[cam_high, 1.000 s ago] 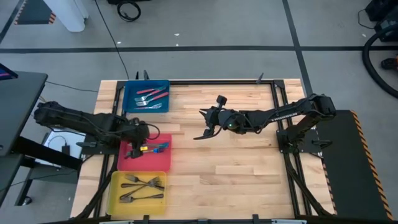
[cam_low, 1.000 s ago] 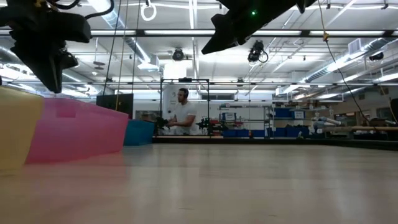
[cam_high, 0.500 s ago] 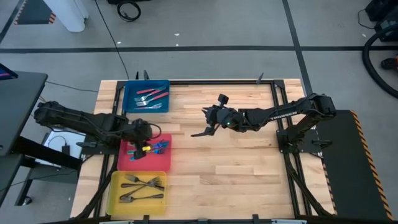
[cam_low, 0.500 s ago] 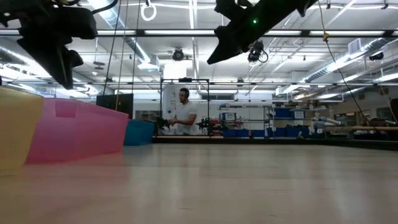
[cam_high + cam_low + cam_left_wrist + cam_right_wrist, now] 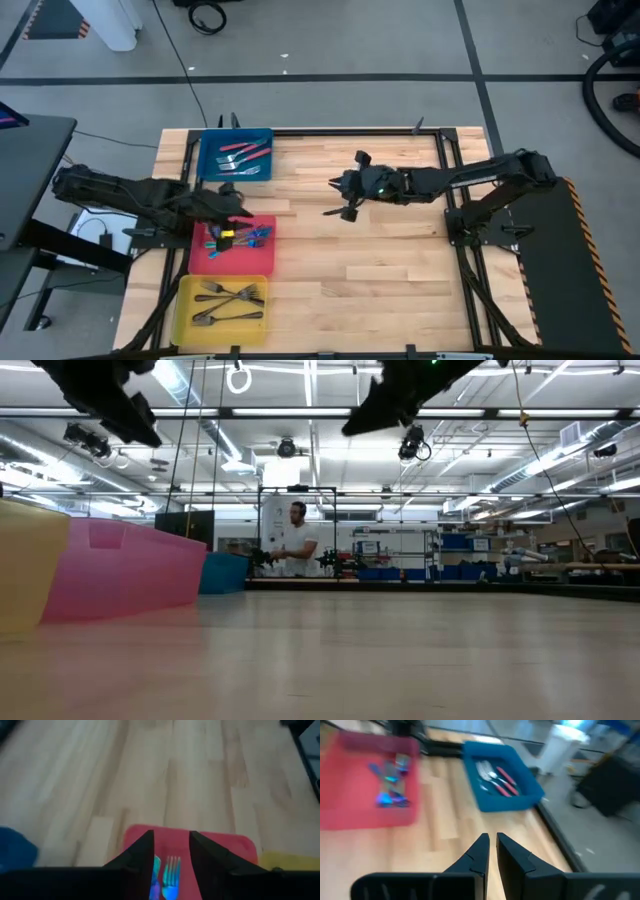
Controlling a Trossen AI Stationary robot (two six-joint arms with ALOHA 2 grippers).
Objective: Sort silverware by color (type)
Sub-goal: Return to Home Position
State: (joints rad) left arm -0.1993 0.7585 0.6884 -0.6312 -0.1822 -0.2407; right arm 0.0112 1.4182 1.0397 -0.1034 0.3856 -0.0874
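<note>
Left gripper (image 5: 170, 851) open above red tray (image 5: 220, 847)

Three trays are sitting in a column along the table's (image 5: 380, 270) left edge: the far tray (image 5: 212, 150) is holding utensils (image 5: 243, 157), the middle tray (image 5: 262, 232) is holding a cluster of utensils (image 5: 243, 238), and the near tray (image 5: 185, 300) is holding forks (image 5: 228, 301). The left gripper (image 5: 236, 195) is hovering over the middle tray's far edge, between it and the far tray. The right gripper (image 5: 342, 205) is hanging above the table's middle, well right of the trays.
</note>
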